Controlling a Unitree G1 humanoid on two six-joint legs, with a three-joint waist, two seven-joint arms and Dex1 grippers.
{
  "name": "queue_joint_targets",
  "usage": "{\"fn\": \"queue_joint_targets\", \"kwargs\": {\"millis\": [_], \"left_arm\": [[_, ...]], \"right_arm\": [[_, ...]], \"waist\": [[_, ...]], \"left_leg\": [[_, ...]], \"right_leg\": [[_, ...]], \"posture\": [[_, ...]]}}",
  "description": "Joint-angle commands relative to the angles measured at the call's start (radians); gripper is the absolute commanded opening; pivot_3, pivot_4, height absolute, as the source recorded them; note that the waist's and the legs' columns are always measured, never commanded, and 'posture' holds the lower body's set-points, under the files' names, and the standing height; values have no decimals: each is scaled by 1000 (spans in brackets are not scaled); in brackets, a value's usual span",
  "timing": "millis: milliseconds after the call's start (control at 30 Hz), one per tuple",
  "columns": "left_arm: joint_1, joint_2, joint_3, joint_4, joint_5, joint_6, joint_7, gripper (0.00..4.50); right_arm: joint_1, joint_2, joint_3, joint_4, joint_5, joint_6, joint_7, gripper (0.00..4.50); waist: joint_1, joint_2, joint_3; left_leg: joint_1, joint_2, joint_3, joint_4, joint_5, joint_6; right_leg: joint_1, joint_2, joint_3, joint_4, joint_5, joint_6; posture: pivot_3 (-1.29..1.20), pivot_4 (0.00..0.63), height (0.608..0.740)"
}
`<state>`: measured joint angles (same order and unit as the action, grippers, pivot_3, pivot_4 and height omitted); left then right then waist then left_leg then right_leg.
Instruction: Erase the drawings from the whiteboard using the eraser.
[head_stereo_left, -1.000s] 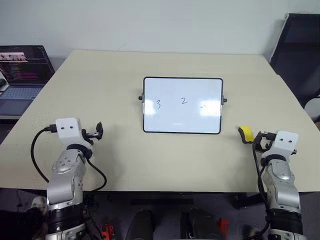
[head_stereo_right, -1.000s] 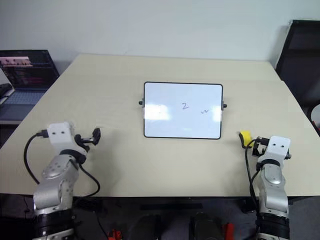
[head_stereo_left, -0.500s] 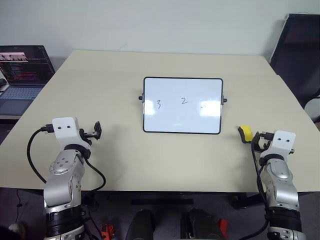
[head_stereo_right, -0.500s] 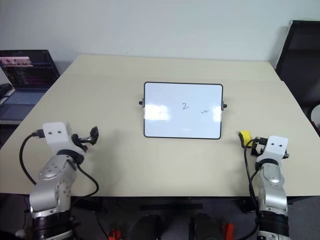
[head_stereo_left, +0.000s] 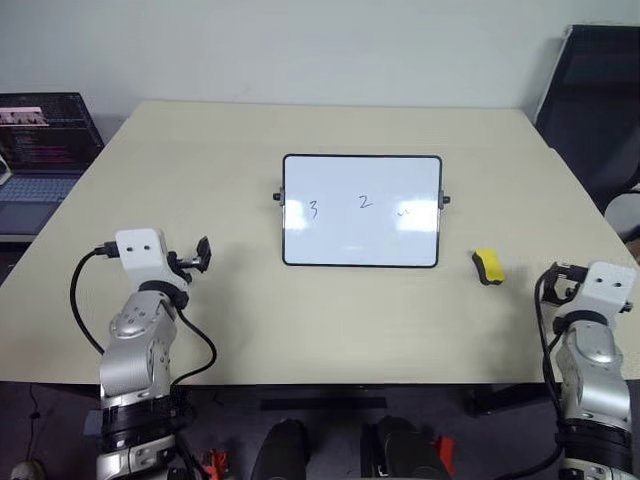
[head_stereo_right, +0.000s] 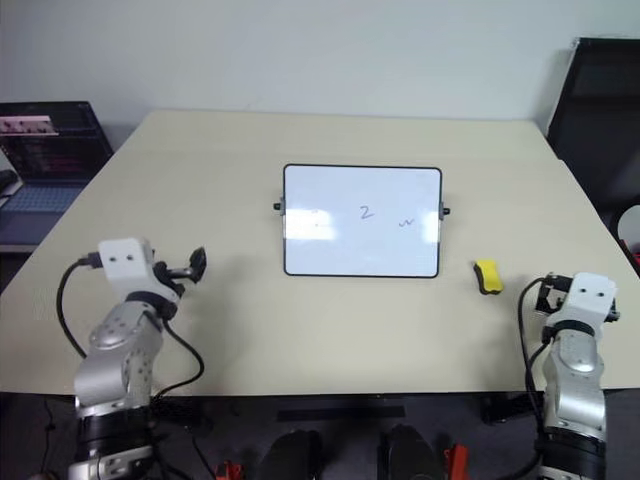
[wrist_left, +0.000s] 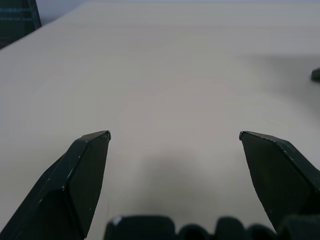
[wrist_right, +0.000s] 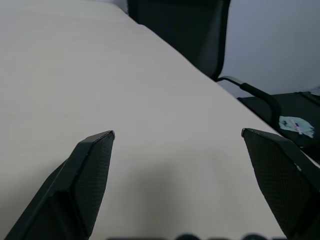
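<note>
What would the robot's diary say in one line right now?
eraser: on table, unheld | whiteboard: drawings unerased | left gripper: open, empty | right gripper: open, empty, apart from eraser

Two head cameras look forward and down from above the near edge of the bench (head_stereo_left: 300, 330), set side by side, and share almost the whole scene: the whiteboard (head_stereo_left: 361, 210), the eraser (head_stereo_left: 487, 266) and both arms. Each wrist camera sits low and close behind its own jaws, facing level across the benchtop; beyond the right jaws a dark chair (wrist_right: 185, 30) stands past the bench edge.
</note>
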<state>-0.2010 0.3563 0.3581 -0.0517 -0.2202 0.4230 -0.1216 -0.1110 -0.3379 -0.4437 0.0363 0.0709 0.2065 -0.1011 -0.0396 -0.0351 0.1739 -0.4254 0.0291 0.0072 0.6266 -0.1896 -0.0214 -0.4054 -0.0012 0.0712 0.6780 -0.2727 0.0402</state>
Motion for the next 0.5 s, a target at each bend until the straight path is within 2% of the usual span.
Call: {"fn": "queue_joint_targets", "kwargs": {"millis": [33,133,333,500], "left_arm": [[-23,18,10,-23,1,-28,-3,4500],[-43,26,10,-26,-23,-16,-27,4500],[-87,80,-72,-71,-111,39,-223,4500],[-136,85,-118,-102,-184,88,-327,4500]], "right_arm": [[-7,-16,-16,-31,9,-4,5,4450],[-19,-15,-16,-51,25,29,17,4450],[-49,-70,6,-133,104,182,135,4450],[-71,-100,10,-181,134,263,174,4450]], "waist": [[1,0,0],[2,0,0],[3,0,0],[6,0,0]], "left_leg": [[0,0,0,0,0,0],[0,0,0,1,0,0],[0,-1,1,1,0,0],[0,0,0,0,0,0]], "right_leg": [[0,0,0,0,0,0],[0,0,0,1,0,0],[0,0,0,1,0,0],[0,0,0,0,0,0]], "posture": [[0,150,740],[0,150,740],[0,150,740],[0,150,740]]}}
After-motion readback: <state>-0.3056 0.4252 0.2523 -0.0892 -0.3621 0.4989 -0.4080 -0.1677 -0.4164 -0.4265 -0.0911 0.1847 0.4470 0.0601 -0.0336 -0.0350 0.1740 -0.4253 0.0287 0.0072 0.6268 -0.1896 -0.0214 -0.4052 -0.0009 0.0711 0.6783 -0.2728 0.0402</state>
